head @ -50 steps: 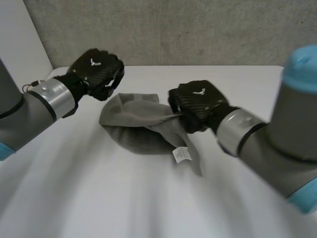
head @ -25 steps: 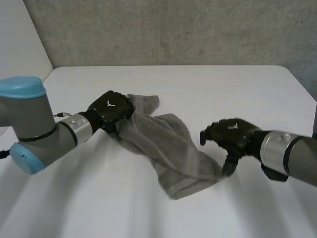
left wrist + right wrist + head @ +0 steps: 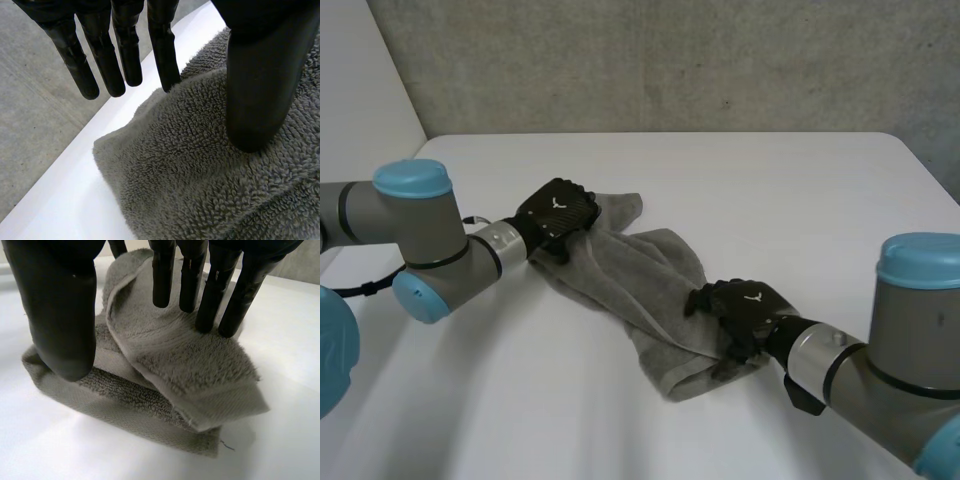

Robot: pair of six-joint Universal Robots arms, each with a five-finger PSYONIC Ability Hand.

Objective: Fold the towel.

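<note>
A grey towel [image 3: 640, 285] lies on the white table [image 3: 780, 190] as a long rumpled strip, running from far left to near right. My left hand [image 3: 558, 210] rests on its far left end. In the left wrist view its fingers [image 3: 122, 47] reach straight out past the towel's [image 3: 200, 180] edge, and the thumb [image 3: 255, 100] presses on the pile. My right hand [image 3: 740, 312] is on the near right end. There the towel [image 3: 175, 365] is doubled over, with straight fingertips [image 3: 216, 295] touching the upper layer and the thumb [image 3: 60, 310] beside it. Both hands are open.
A grey wall [image 3: 670, 60] stands behind the table's far edge. A white panel [image 3: 360, 80] rises at the far left. The table's right edge [image 3: 935, 180] runs close to my right arm.
A second ago both hands were shut, close together, by the bunched towel. They have since come down, the towel now lies stretched out, and both hands have opened.
</note>
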